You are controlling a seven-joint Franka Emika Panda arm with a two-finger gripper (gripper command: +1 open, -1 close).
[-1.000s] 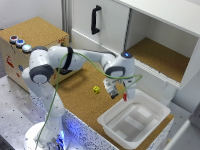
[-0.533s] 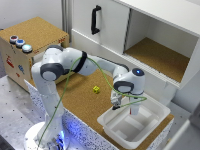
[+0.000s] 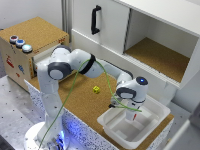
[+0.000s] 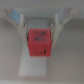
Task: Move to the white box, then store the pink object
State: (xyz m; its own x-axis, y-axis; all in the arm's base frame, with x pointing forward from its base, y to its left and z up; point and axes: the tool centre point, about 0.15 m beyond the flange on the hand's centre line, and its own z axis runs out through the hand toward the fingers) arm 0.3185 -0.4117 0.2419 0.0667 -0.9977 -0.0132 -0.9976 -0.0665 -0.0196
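Half a second ago I hung at the back-left edge of the white box (image 3: 131, 124); now my gripper (image 3: 132, 118) reaches down inside it. My jaws are clamped on the pink object (image 4: 40, 42), held just above the tub floor. I judge only the release remains.

A pinkish-red block (image 4: 40, 42) against the white box (image 3: 116, 131) — nearby, a yellow cube (image 3: 96, 90) with dark marks on brown cork, and a green cable (image 3: 75, 85) along the white-and-black arm (image 3: 102, 70).
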